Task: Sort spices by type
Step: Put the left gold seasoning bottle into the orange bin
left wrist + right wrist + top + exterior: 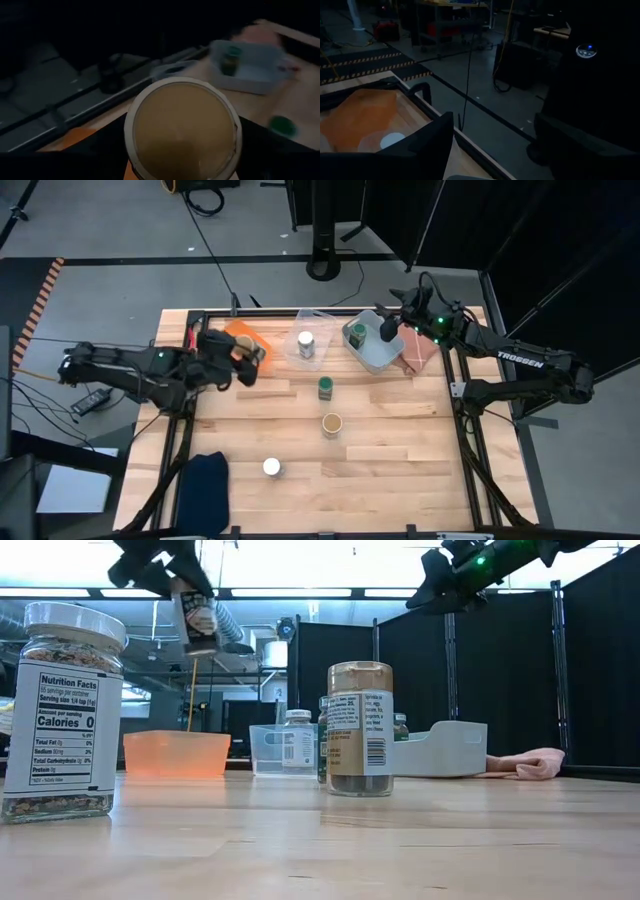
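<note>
**Jar held above the orange tray**

The left gripper [240, 363] grips a tan-topped jar [197, 618] high over the orange tray [176, 753]. Dropped from there, it could bounce out. The right gripper [388, 326] hangs spread and empty above the grey-blue tray [372, 357].

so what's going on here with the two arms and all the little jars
The robot is sorting spice jars into trays. The left gripper holds a tan-topped jar in the air over the orange tray. The right gripper hangs open and empty above the grey-blue tray, which already holds a green-lidded jar. A white-lidded jar sits in the clear tray. Three more jars wait on the table: green-lidded, tan-topped and white-lidded.
</note>
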Available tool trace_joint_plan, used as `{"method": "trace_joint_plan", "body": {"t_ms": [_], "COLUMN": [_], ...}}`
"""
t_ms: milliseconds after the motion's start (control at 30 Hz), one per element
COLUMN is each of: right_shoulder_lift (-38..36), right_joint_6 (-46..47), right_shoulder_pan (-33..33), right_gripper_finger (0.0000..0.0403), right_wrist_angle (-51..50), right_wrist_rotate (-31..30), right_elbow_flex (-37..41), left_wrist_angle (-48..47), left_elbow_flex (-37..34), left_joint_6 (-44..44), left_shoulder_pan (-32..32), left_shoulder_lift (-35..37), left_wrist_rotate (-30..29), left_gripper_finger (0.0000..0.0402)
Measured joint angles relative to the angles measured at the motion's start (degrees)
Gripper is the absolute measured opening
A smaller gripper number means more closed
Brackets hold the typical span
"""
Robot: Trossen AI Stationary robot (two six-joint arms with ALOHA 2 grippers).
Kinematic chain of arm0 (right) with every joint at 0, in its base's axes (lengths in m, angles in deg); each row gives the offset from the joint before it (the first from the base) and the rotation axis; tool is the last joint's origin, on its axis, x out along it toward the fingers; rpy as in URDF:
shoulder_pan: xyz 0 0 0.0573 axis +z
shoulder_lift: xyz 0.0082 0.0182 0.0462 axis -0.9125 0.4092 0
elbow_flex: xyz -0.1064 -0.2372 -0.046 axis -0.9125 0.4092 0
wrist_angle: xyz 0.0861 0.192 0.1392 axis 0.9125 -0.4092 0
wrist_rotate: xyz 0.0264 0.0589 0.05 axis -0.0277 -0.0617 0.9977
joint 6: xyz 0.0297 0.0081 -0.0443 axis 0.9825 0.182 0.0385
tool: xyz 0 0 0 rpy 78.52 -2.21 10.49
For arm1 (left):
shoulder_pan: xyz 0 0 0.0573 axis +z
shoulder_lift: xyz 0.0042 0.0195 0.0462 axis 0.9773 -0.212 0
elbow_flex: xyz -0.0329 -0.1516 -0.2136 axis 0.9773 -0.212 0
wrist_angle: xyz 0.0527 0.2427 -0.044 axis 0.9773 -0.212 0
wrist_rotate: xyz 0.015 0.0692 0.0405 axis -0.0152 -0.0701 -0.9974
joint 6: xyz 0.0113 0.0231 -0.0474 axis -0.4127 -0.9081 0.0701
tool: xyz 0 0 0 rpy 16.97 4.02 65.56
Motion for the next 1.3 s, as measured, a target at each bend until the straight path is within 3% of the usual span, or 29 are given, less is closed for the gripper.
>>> {"method": "trace_joint_plan", "body": {"t_ms": [200, 600, 1300], "right_shoulder_lift": [0.0, 0.0, 0.0], "right_joint_6": [2.33, 2.77, 2.77], "right_shoulder_pan": [0.01, 0.01, 0.01], "right_gripper_finger": [0.0284, 0.0284, 0.0284], "right_wrist_angle": [-0.01, -0.03, -0.76], "right_wrist_rotate": [-0.02, -0.02, -0.02], "right_elbow_flex": [0.01, 0.01, 0.01], "left_wrist_angle": [-4.61, -2.64, 26.44], "left_elbow_flex": [0.0, -3.64, -26.67], "left_joint_6": [3.01, 2.58, 2.46], "left_shoulder_pan": [6.04, 14.8, 27.46], "left_shoulder_lift": [0.83, 0.75, 0.71], "left_wrist_rotate": [-3.46, -3.62, 8.91], "left_gripper_finger": [0.0274, 0.0274, 0.0274]}}
